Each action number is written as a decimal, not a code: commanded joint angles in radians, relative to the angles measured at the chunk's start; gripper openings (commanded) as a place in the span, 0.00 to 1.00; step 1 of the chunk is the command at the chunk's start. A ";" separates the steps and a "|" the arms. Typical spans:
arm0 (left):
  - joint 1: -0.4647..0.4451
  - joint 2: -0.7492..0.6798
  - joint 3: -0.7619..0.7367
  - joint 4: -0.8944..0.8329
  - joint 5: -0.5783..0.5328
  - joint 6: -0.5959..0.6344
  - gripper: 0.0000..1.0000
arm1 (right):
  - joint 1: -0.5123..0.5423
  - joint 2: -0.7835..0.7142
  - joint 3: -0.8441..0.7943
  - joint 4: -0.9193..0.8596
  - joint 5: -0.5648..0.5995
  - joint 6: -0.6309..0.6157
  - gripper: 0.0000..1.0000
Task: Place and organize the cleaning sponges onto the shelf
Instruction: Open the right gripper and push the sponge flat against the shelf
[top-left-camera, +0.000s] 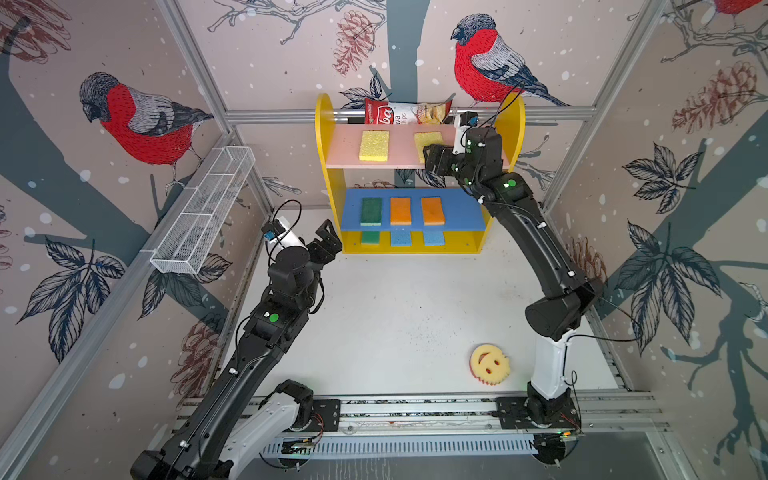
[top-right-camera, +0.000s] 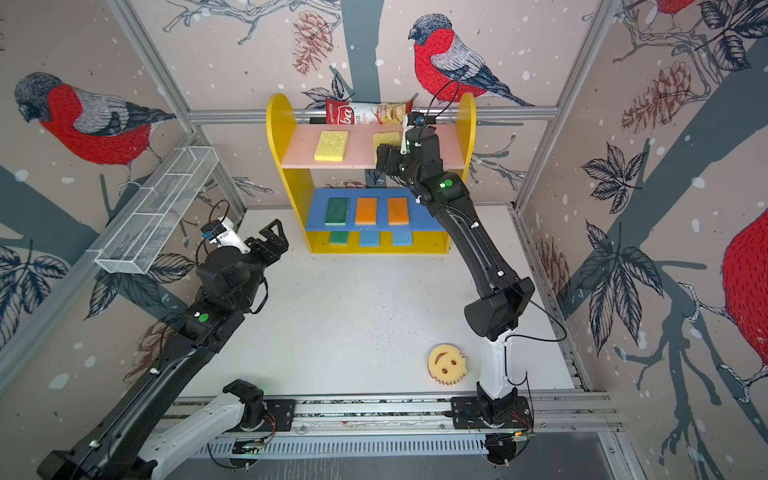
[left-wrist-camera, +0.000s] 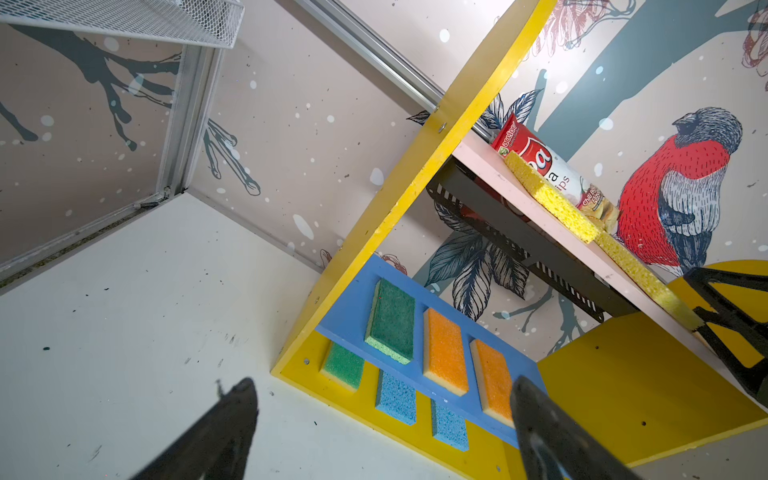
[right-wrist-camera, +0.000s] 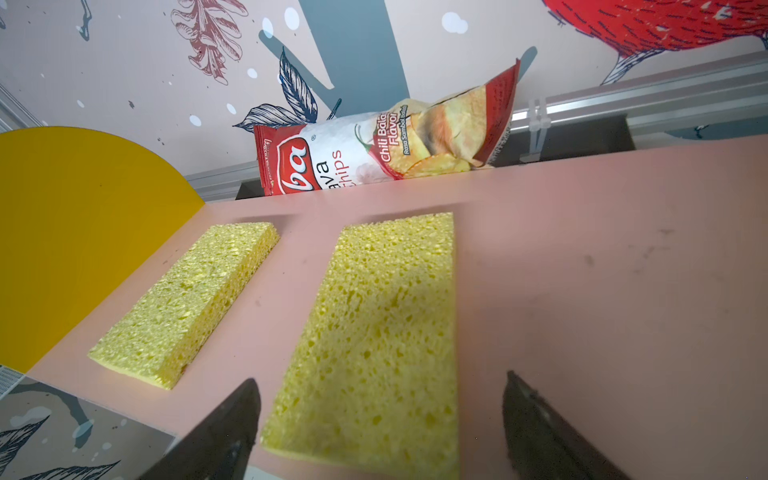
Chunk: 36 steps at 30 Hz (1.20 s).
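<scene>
Right gripper (right-wrist-camera: 380, 376) hovering spread astride yellow sponge (right-wrist-camera: 374, 311); left gripper (left-wrist-camera: 382, 379) spread, idling. Smiley sponge (top-left-camera: 489, 365) lying at table's (top-left-camera: 395, 311) 5 o'clock, looking soft, light: pinch rim.

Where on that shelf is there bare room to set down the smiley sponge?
Most room: the pink top board, bare from the right-hand yellow sponge to the yellow side panel. The blue middle board and yellow base are crowded, three sponges each, with only a strip free at their right ends.
</scene>
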 joint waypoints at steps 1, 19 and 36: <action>0.002 -0.001 -0.002 0.009 0.001 0.007 0.94 | 0.002 0.008 0.006 -0.011 -0.042 0.030 0.83; 0.005 -0.001 -0.003 0.001 0.005 0.005 0.94 | 0.023 0.082 0.060 -0.017 -0.132 0.068 0.56; 0.005 0.004 0.000 -0.001 0.004 0.002 0.94 | 0.000 0.103 0.061 -0.035 -0.122 0.058 0.12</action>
